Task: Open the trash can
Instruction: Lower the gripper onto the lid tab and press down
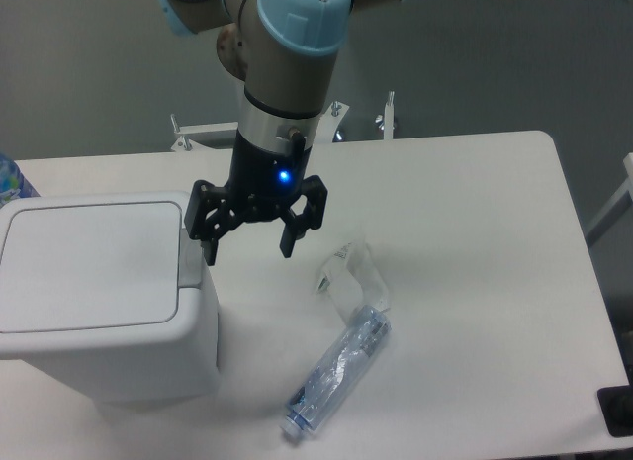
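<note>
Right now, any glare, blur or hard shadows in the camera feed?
Fixed camera: soft overall, slightly low resolution; no hard glare. The open black pincer shows a blue LED bloom on its body. The boxy white plastic trash can looks washed out, lid edges faint. The crushed clear plastic bottle casts only a weak shadow.

White table point(475, 213) bearing the closed white trash can point(99, 292), a crushed plastic bottle point(336, 373), a clear wrapper point(348, 274).
</note>
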Robot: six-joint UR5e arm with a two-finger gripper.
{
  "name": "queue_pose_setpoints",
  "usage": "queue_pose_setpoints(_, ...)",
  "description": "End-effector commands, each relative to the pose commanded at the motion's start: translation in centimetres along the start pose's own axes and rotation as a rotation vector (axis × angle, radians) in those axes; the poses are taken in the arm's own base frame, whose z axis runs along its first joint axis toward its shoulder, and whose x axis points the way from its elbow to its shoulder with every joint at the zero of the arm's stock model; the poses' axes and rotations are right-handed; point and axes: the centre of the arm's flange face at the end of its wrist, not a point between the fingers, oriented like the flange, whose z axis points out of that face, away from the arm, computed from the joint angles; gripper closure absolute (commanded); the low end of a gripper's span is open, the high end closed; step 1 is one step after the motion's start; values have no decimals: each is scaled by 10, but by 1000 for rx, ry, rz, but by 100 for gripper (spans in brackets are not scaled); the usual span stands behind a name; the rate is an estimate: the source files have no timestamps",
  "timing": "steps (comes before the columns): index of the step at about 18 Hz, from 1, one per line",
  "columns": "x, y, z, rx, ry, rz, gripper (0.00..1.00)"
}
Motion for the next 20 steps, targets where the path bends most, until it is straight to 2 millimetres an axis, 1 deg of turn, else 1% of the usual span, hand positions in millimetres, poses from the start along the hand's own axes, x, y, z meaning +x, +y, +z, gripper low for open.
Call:
queue_pose_setpoints(2, -1, 0, 2, -4, 0, -2, 0)
queue_pose_setpoints(7, -1, 6, 9, -19, 1, -2, 0)
queue_pose_setpoints(20, 0, 7, 11, -22, 1, -2, 0)
